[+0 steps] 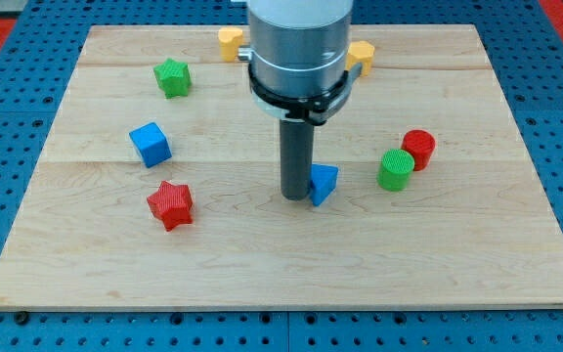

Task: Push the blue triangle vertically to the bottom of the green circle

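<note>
The blue triangle point(324, 183) lies near the board's middle, a little right of centre. My tip point(295, 197) stands right against its left side, touching or nearly touching it. The green circle point(395, 169) is a short green cylinder to the right of the triangle, slightly higher in the view, with a gap between them. A red cylinder point(418, 149) touches the green circle at its upper right.
A red star point(171, 204) and a blue cube point(151, 144) lie on the left. A green star point(172, 77) is at the upper left. Two yellow blocks point(229, 42) point(361, 55) sit near the top, partly hidden by the arm. The wooden board point(281, 284) ends near the view's bottom.
</note>
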